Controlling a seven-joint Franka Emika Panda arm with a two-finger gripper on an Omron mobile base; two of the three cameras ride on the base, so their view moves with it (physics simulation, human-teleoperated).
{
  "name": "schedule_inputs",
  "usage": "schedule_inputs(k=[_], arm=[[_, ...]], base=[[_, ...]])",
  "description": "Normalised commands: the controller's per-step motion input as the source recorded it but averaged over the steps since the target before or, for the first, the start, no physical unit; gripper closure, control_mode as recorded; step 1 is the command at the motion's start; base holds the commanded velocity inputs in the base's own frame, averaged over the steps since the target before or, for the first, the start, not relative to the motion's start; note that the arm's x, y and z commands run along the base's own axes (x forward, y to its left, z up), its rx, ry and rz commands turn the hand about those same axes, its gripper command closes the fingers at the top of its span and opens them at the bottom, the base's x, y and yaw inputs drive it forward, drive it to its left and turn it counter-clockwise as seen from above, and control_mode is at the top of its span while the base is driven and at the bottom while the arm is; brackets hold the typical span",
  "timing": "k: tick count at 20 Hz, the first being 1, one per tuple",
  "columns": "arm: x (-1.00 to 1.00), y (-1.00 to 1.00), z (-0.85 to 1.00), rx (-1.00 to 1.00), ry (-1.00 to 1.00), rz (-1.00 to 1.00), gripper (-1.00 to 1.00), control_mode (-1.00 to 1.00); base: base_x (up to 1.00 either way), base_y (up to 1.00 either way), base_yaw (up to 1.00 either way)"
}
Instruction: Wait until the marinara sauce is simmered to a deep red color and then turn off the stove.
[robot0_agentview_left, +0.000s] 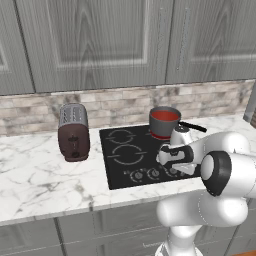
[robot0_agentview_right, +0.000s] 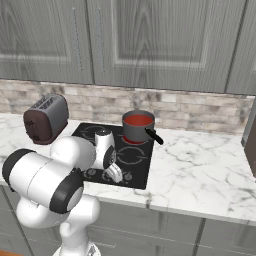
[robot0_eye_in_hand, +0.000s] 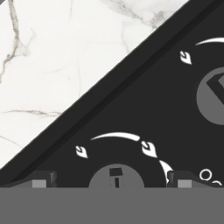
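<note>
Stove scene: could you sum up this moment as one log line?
gripper: open, over a stove knob | marinara sauce: red, in saucepan | toaster: beside stove

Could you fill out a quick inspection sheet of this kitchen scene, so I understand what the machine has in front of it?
Surface: white marble counter, bare apart from the items below.
Job's things: stove set in the counter, knobs along its front edge; marinara sauce, red, in a grey saucepan on a back burner.
Clutter: brown-and-silver toaster left of the stove.
Grippers: gripper open, fingers apart on either side of a knob, holding nothing.
Cables: nothing seen.
Surroundings: grey wood cabinets above, brick backsplash behind.
</note>
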Motion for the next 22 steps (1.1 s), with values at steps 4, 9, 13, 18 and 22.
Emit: schedule_inputs(k=[4,9,13,18,22], arm=[[0.00,0.00,0.00,0.00,0.00,0.00,-1.00,-1.00],[0.00,0.00,0.00,0.00,0.00,0.00,-1.00,-1.00],[0.00,0.00,0.00,0.00,0.00,0.00,-1.00,-1.00],[0.00,0.00,0.00,0.00,0.00,0.00,-1.00,-1.00],[0.00,0.00,0.00,0.00,0.00,0.00,-1.00,-1.00]], base=[[0.00,0.00,0.00],[0.00,0.00,0.00],[0.00,0.00,0.00],[0.00,0.00,0.00],[0.00,0.00,0.00]])
